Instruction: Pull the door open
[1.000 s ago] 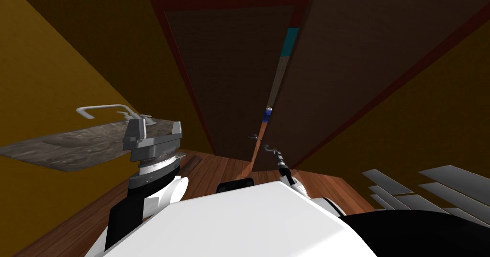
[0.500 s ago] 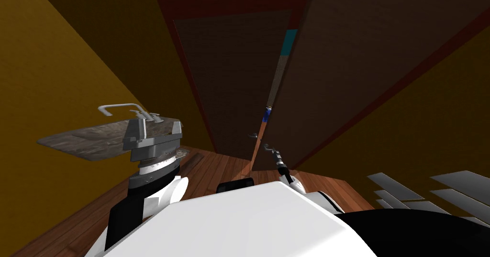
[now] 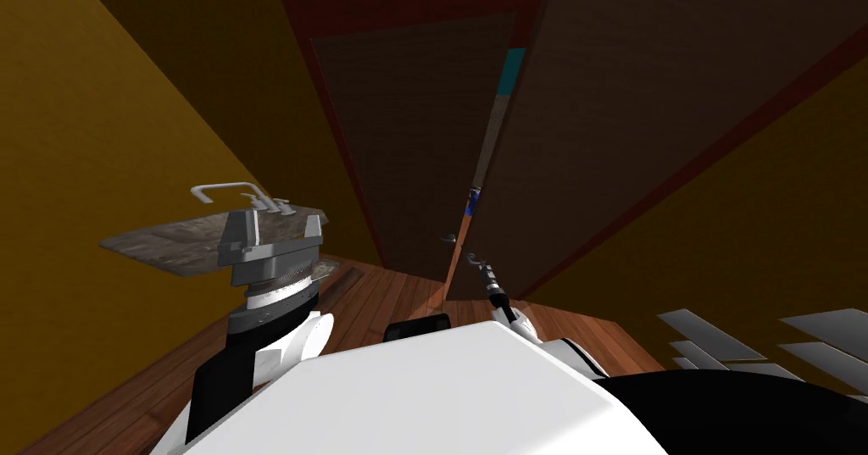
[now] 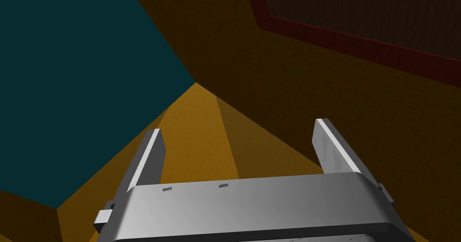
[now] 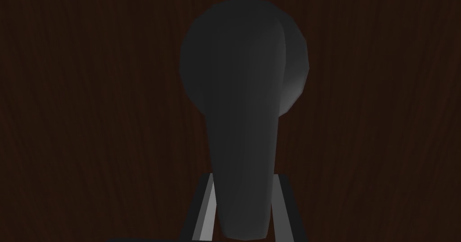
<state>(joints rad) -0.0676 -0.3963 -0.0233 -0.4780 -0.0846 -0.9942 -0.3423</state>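
- Door (image 3: 644, 119): a dark brown leaf in the upper right of the head view. It stands ajar, with a thin gap along its left edge. Judge it rigid and fairly heavy; it should follow a steady pull along its hinge arc, not a jerk.
- Handle (image 5: 243, 117): a dark grey lever on a round base, at the centre of the right wrist view. It looks stiff and smooth, so probably slippery. Hold it across the lever's shaft and keep the grip firm.
- Right gripper (image 5: 245, 180): clenched on the handle, with both fingers pressing the lever's sides at the frame's lower middle. In the head view, you see the arm stretched forward just right of centre.
- Left gripper (image 4: 238, 127): released, fingers spread, holding nothing. In the head view it is raised at lower left of centre, before the counter (image 3: 169, 242).
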